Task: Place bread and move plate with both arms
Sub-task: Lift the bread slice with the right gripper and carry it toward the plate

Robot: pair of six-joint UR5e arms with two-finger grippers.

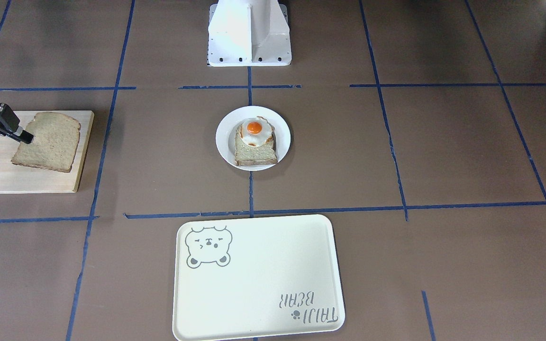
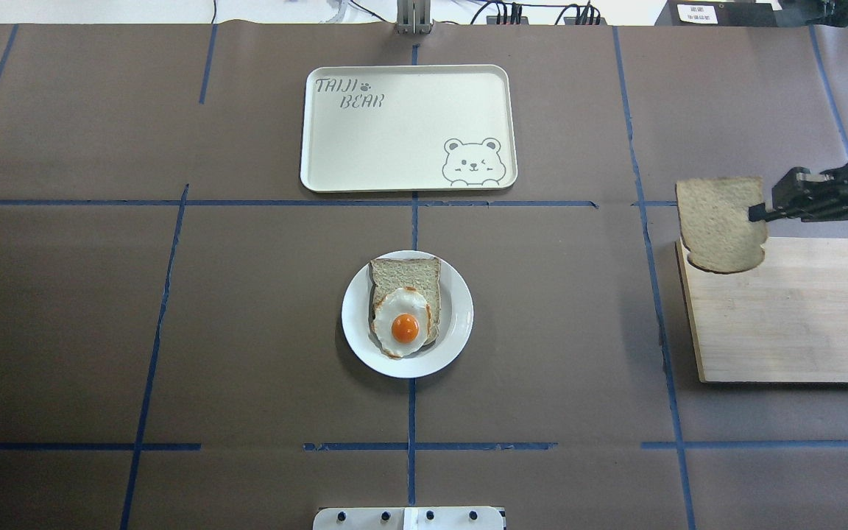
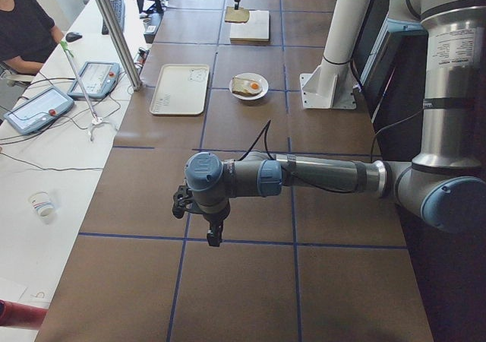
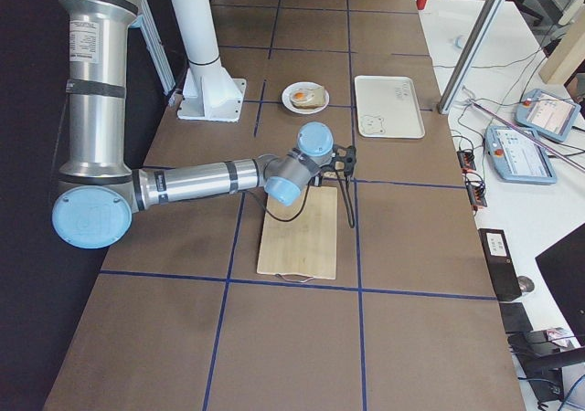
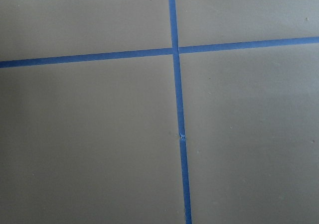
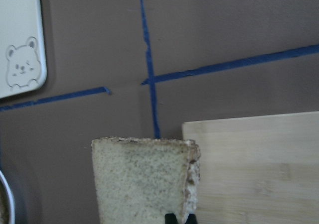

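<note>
The bread (image 2: 722, 224) is a speckled grey-tan slice held by its edge in my right gripper (image 2: 759, 213), lifted over the far left corner of a wooden board (image 2: 792, 324). In the front-facing view the right gripper (image 1: 26, 138) is shut on the bread (image 1: 48, 142). The right wrist view shows the bread (image 6: 142, 179) hanging above the table. The white plate (image 2: 457, 316) stands at the table's middle with an egg-topped toast (image 2: 403, 309) on it. My left gripper (image 3: 213, 232) hovers over bare table far from the plate; I cannot tell whether it is open or shut.
A cream bear tray (image 2: 394, 140) lies beyond the plate, on the operators' side. The white pedestal base (image 1: 249, 33) stands behind the plate. Blue tape lines cross the brown table. The left wrist view shows only table and tape.
</note>
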